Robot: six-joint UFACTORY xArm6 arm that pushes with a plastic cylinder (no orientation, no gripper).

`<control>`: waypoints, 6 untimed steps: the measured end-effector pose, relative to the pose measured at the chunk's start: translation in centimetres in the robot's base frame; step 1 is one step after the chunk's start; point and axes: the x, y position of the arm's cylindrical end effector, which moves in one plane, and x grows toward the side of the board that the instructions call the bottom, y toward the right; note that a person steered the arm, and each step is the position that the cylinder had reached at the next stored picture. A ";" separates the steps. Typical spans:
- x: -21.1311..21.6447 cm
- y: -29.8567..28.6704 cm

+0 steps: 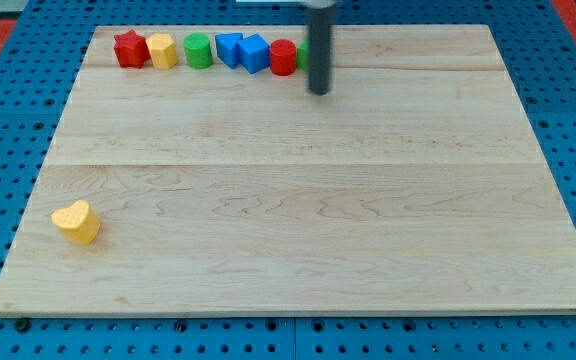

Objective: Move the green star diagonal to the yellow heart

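The yellow heart (pixel 76 221) lies near the board's lower left corner. A sliver of green (pixel 302 52) shows at the right end of the top row, just right of the red cylinder (pixel 283 57). My rod hides most of it, so its shape cannot be made out. My tip (pixel 319 92) rests on the board just below and right of that green block, far from the yellow heart.
A row of blocks runs along the top edge: a red star (pixel 130 48), a yellow block (pixel 162 50), a green cylinder (pixel 198 50), and two blue blocks (pixel 229 47) (pixel 254 53). The wooden board (pixel 298 200) lies on a blue pegboard.
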 end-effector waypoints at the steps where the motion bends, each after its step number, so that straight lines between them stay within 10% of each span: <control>1: -6.9 6.9; 6: 0.6 -12.5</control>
